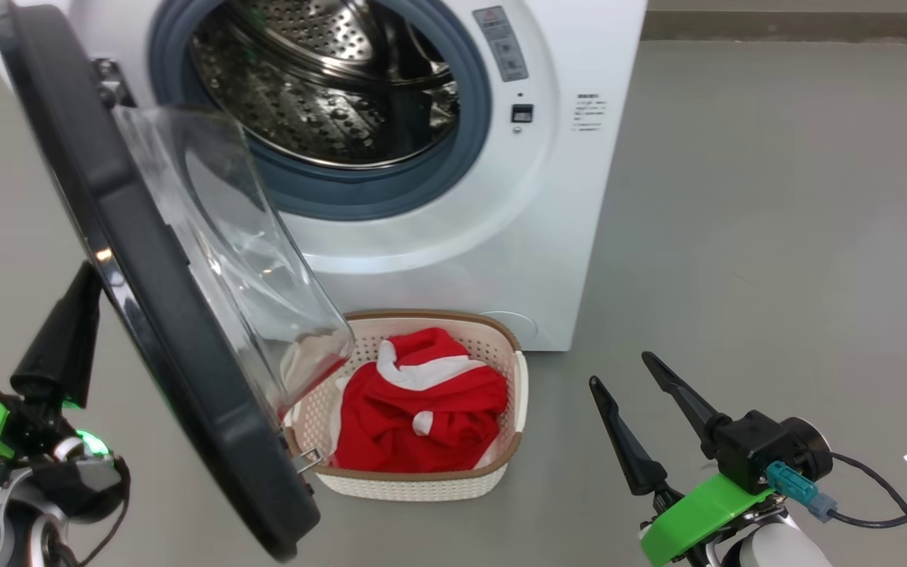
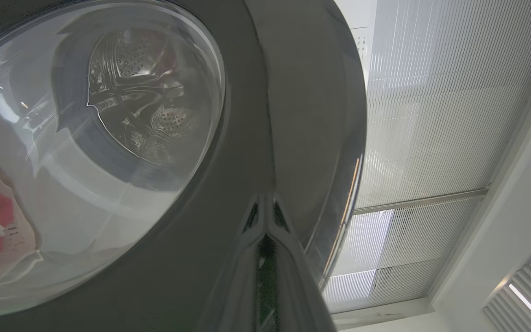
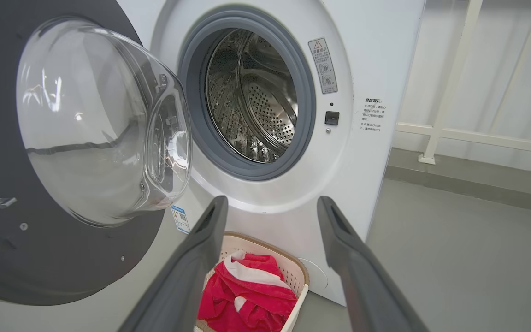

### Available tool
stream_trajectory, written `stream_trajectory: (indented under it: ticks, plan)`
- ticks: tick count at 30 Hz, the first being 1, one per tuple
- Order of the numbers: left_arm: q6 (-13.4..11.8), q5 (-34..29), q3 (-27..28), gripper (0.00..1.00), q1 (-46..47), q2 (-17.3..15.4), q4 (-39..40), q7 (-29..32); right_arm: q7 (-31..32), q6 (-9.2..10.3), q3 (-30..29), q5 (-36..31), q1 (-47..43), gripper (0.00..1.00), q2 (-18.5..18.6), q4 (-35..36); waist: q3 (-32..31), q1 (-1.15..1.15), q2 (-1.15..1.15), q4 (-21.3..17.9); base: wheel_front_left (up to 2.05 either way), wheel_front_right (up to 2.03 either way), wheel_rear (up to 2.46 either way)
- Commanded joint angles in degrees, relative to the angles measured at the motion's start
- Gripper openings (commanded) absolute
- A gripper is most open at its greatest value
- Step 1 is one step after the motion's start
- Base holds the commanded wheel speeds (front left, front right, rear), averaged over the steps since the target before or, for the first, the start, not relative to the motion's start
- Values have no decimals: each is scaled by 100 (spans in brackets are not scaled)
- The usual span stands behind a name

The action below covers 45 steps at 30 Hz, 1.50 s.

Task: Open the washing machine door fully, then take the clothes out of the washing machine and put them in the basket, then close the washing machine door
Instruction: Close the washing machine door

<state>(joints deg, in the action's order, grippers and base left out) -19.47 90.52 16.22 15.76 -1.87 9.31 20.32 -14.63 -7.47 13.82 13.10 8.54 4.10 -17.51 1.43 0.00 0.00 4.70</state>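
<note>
The washing machine (image 1: 579, 197) stands with its steel drum (image 1: 320, 87) bare inside. The washing machine door (image 1: 146, 299) is swung out to the left, its clear bowl over the basket's left end. The basket (image 1: 422, 475) sits on the floor in front of the machine, holding the red clothes (image 1: 422, 409). My left gripper (image 1: 90, 272) is shut, empty, its tips at the door's outer dark rim (image 2: 293, 115). My right gripper (image 1: 620, 370) hovers open and empty, right of the basket. In the right wrist view it (image 3: 271, 203) points at the machine, above the basket (image 3: 300, 272) and clothes (image 3: 247, 299).
Grey floor (image 1: 776, 236) stretches wide to the right of the machine. A white railing (image 3: 440, 92) and a low kerb run behind that space. The open door blocks the way between my left arm and the basket.
</note>
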Motion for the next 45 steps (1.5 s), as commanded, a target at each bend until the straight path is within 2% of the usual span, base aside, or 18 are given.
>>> stream_trajectory:
  ticks: [1,8,22,27,36,45]
  plan:
    - [2,66,43,0,50,-104,207,59,-37,-2,123,36,216,100,11,135,7,0,0,-108,0,0,0]
    - [32,276,-45,0,27,-102,229,-171,-37,-2,108,29,216,100,13,138,37,0,0,-463,0,0,0]
    - [276,599,-223,0,244,-101,22,-667,-37,-2,96,58,298,100,45,181,245,0,0,-1029,0,0,0]
    - [356,844,-252,0,472,-101,-57,-851,-37,-2,76,66,371,100,51,208,415,0,0,-1160,0,0,0]
    - [522,917,-439,0,991,-101,-295,-1178,-37,-2,54,70,517,100,57,282,759,0,0,-1310,0,0,0]
    - [787,1038,-653,0,1682,-101,-804,-1558,-37,-2,32,71,631,100,81,319,1067,0,0,-1361,0,0,0]
